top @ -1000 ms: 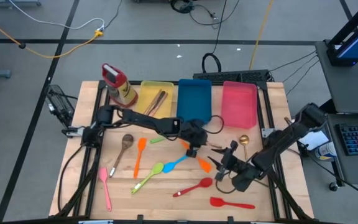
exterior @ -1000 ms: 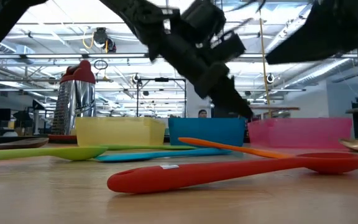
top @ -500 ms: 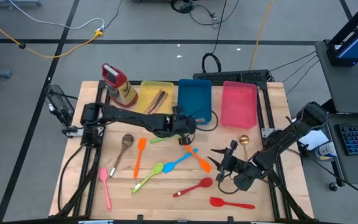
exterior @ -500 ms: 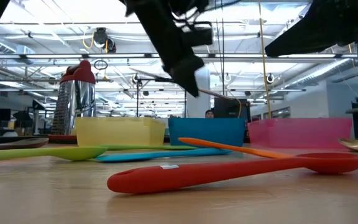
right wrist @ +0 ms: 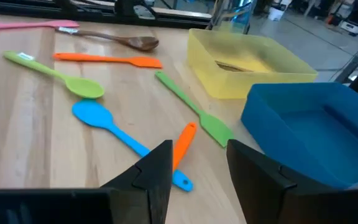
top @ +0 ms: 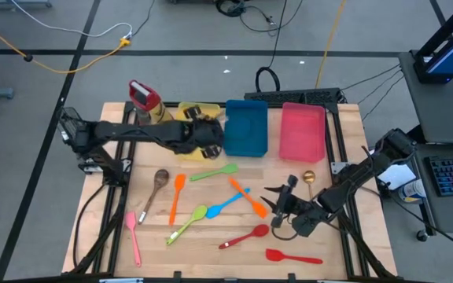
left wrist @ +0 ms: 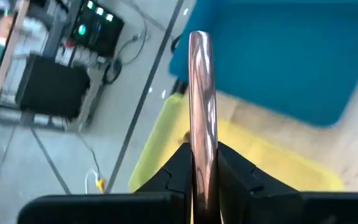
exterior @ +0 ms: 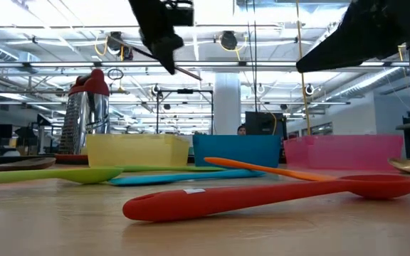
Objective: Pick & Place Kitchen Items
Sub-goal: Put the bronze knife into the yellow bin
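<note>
My left gripper (top: 208,134) hangs over the yellow tray (top: 187,110), shut on a thin rose-gold metal utensil (left wrist: 200,93). The utensil also shows in the low view (exterior: 182,70), slanting down from the gripper (exterior: 164,44). My right gripper (top: 278,206) is open and empty, low over the table's right half. In its wrist view it (right wrist: 197,177) faces an orange spatula (right wrist: 183,144) and a blue spoon (right wrist: 107,126). The other utensils lie flat on the table: a green spatula (top: 215,171), a green spoon (top: 189,222) and a red spoon (top: 246,236). My left gripper pinches the metal utensil's slim shaft (left wrist: 202,140) between its two fingers. The shaft runs along the fingers and sticks out past their tips. The utensil is lifted clear, high above the yellow tray (left wrist: 166,134).
A blue tray (top: 246,127) and a pink tray (top: 301,131) stand right of the yellow one, and a red-topped metal grater stands left of it. A wooden spoon (top: 157,185), an orange spatula (top: 177,196), a pink spatula (top: 134,236), a red spatula (top: 293,256) and a gold spoon (top: 308,178) lie around.
My left gripper has gone up and toward the table's far left, from the utensils at the middle to above the yellow tray. It has carried the thin metal utensil with it, clear of the table.
</note>
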Tool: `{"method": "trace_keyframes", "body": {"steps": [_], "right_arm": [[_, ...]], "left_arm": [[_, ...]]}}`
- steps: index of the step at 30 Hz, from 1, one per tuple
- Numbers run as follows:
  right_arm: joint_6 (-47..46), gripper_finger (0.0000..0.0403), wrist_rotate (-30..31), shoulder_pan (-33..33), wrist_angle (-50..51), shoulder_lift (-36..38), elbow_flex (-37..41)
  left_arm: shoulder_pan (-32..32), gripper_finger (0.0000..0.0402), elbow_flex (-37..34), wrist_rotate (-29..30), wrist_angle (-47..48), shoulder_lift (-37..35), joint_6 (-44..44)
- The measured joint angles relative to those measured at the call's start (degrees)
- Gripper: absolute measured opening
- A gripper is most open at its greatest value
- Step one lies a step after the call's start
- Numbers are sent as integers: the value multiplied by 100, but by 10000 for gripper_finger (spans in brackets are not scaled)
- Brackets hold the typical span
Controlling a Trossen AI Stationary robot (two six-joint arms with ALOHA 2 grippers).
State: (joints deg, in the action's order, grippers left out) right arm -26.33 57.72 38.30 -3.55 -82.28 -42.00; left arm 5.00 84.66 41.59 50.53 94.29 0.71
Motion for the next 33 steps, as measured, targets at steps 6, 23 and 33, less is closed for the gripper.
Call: {"method": "trace_keyframes", "body": {"steps": [6, 23, 33], "right_arm": [[-405, 142, -425, -169, -33, 0, 0], [-468, 141, -529, -233, -229, -3, 0], [-726, 141, -551, -233, -226, -35, 0]], "left_arm": [[343, 44, -164, -6, 276, -343, 133], [2070, 48, -2940, -2259, -3362, -311, 1130], [2277, 49, -3073, -3056, -4709, 567, 1855]]}}
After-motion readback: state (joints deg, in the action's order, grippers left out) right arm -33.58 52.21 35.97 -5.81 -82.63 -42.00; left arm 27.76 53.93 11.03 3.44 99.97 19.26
